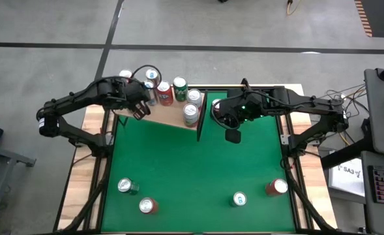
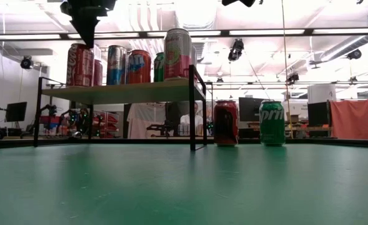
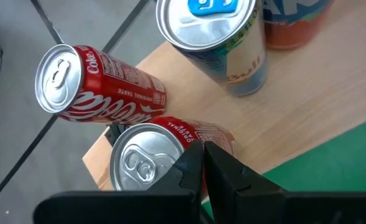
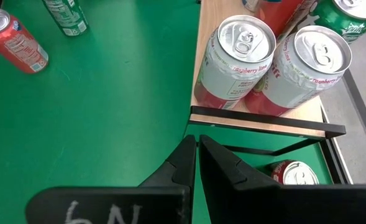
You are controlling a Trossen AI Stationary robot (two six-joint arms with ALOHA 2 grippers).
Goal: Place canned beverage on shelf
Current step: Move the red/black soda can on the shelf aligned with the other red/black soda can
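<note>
Near edge of green table [image 1: 192,170]: four cans standing loose, well apart. A green one [image 1: 126,187] and a red one [image 1: 147,206] on the left side, a green one [image 1: 239,198] and a red one [image 1: 277,188] on the right side.

Mid table, right of centre: right gripper [image 1: 233,136] hanging over bare green, just beside the dark end panel [image 1: 201,117] of the shelf [image 1: 172,116]. Fingers pressed together, nothing between them.

Far left corner: pale wooden shelf on dark legs, raised off the table. Crowded with upright cans: two pale raspberry ones [image 4: 235,62] touching at the panel end, a green one [image 1: 179,85] and a red one [image 1: 165,94] behind, a blue-topped one [image 3: 210,34] and red cola cans [image 3: 99,84] at the other end.

Left gripper [image 1: 139,111] over that far end of the shelf, fingers closed and empty, tips [image 3: 192,163] just beside the top of a red can [image 3: 146,158].

Beside the shelf, a red can top [image 4: 293,173] partly visible.
</note>
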